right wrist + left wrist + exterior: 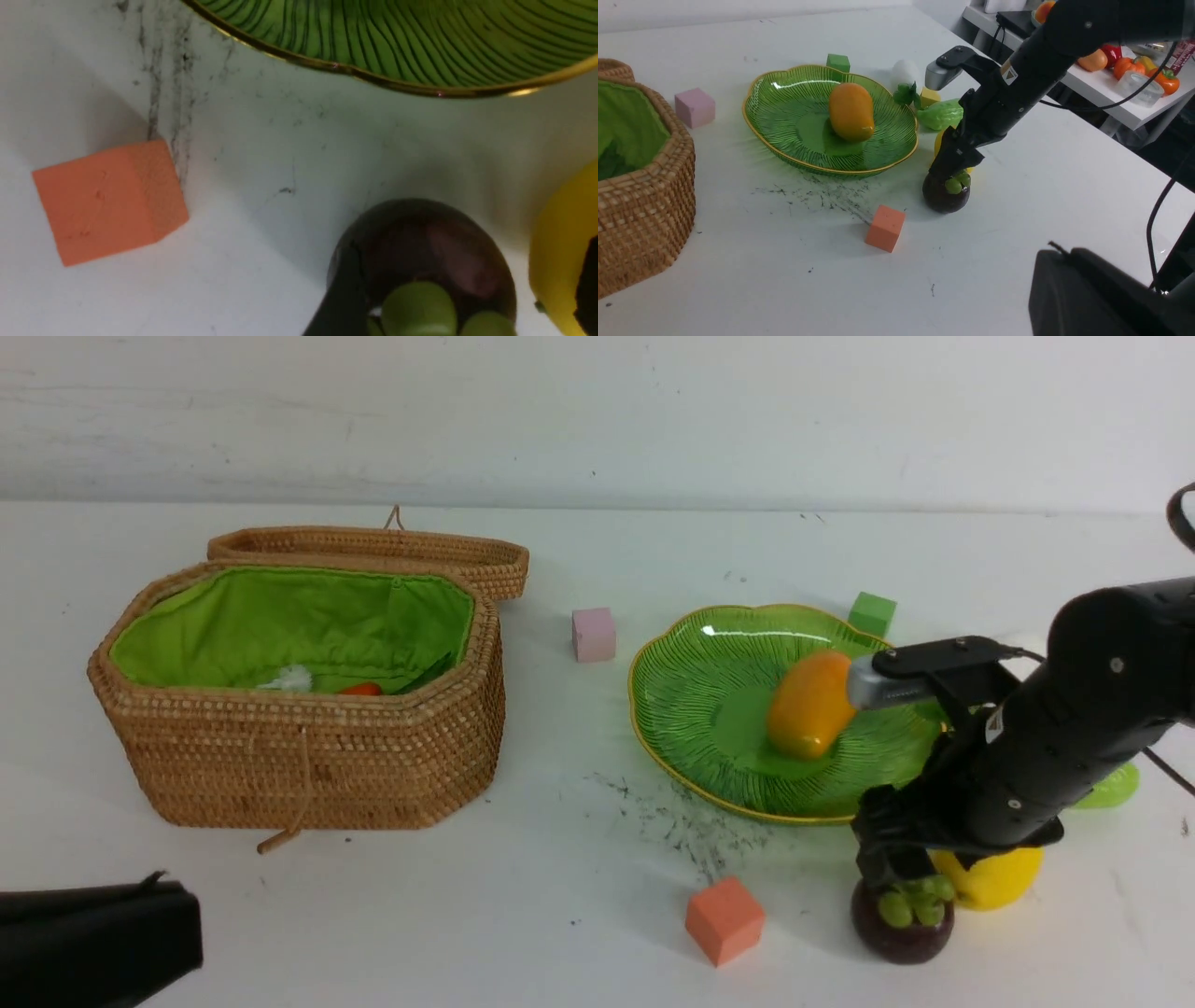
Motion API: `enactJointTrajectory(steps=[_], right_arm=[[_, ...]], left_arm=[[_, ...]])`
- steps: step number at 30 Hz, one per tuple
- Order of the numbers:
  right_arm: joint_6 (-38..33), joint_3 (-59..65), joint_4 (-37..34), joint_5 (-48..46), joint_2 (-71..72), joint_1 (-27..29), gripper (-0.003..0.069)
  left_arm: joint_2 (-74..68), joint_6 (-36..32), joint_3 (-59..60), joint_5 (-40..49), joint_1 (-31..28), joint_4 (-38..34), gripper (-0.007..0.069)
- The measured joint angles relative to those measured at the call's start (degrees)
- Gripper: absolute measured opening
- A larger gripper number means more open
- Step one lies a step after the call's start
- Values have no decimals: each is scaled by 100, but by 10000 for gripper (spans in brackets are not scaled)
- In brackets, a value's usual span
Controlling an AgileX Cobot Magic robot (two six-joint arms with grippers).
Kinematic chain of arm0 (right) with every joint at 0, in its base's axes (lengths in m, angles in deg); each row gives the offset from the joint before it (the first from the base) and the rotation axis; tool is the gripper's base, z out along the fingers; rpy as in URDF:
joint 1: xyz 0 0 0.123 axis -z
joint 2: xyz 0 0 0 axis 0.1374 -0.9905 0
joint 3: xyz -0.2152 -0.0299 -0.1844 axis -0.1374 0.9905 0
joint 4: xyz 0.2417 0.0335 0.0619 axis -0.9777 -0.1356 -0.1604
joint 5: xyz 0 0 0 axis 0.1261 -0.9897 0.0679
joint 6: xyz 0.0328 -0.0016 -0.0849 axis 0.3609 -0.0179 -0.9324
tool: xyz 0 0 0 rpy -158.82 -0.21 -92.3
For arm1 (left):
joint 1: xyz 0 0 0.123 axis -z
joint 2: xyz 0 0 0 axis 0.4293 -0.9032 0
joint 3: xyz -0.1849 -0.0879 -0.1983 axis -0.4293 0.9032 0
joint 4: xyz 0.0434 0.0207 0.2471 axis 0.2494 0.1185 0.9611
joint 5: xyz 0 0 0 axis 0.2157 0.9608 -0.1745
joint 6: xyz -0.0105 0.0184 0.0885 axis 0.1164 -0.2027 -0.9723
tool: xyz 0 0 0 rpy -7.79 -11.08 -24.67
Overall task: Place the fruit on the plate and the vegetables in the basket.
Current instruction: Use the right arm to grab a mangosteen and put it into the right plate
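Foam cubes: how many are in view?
4: pink cube between basket and plate; green cube behind the plate; orange cube in front of it; yellow cube right of the plate, seen only from the left wrist. More may be hidden.

mangosteen [434, 242]: between orange cube [110, 200] and lemon [558, 242] | plate [373, 46]: apart from all three

The right arm [1074, 728] reaches in from the right edge of the front view, its black forearm sloping down and toward the robot's left. At the wrist it bends so that the right hand [898, 875] points almost straight down, held low. Its two fingers [343, 294] stand wide apart, one at the bottom middle and one at the right edge of the right wrist view. The left hand [112, 933] sits raised at the near left corner, well back and closed, with only its dark body showing.
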Motion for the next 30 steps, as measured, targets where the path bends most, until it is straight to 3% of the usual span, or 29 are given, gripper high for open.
enactJointTrajectory(steps=[14, 30], right_arm=[[-43, 0, -53, 291, -497, 0, 603], [-50, -10, -193, -69, -806, 0, 577]], left_arm=[[0, 6, 0, 5, 0, -7, -13], [0, 6, 0, 5, 0, -21, -13]])
